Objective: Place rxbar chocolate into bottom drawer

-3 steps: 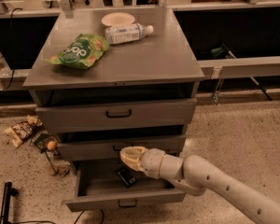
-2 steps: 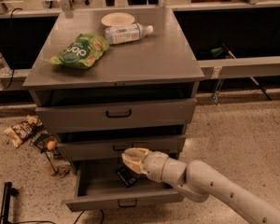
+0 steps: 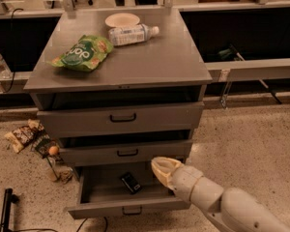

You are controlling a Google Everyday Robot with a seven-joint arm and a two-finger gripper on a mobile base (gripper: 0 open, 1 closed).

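The rxbar chocolate [image 3: 131,182], a small black bar, lies flat on the floor of the bottom drawer [image 3: 104,193]. That drawer is pulled out from the grey cabinet, with its dark handle [image 3: 131,210] at the front. My gripper [image 3: 163,169], with cream tips on a pale grey arm, hovers over the right part of the open drawer, to the right of the bar and apart from it. It holds nothing that I can see.
The two upper drawers [image 3: 121,118] are slightly ajar. On the cabinet top [image 3: 154,62] lie a green chip bag [image 3: 82,53], a clear bottle [image 3: 132,34] and a white bowl [image 3: 122,20]. Wrappers and litter [image 3: 26,135] lie on the floor at left.
My gripper has moved to the right, away from the bar. The bar stays where it was in the drawer.
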